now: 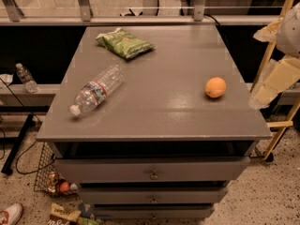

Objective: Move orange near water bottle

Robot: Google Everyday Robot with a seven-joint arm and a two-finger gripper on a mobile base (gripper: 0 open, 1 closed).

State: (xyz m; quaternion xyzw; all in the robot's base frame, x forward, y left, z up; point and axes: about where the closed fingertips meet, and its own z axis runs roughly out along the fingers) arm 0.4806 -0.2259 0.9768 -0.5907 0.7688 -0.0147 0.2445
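The orange [215, 87] is a small round fruit resting on the right side of the grey tabletop [159, 116]. The water bottle [97, 89] lies on its side at the left of the tabletop; it is clear and ribbed, with a red, white and blue label and its white cap pointing to the front left. The two are well apart, about a table half-width between them. My gripper [268, 89] shows as pale cream parts at the right edge of the view, beyond the table's right side and to the right of the orange, touching nothing.
A green crinkly snack bag [124, 42] lies at the back left of the tabletop. Drawers [153, 175] sit under the top. A small clear bottle [26, 78] stands on a low ledge at far left. A wooden frame [281, 41] stands at the right, and a wire basket [49, 179] with clutter sits on the floor.
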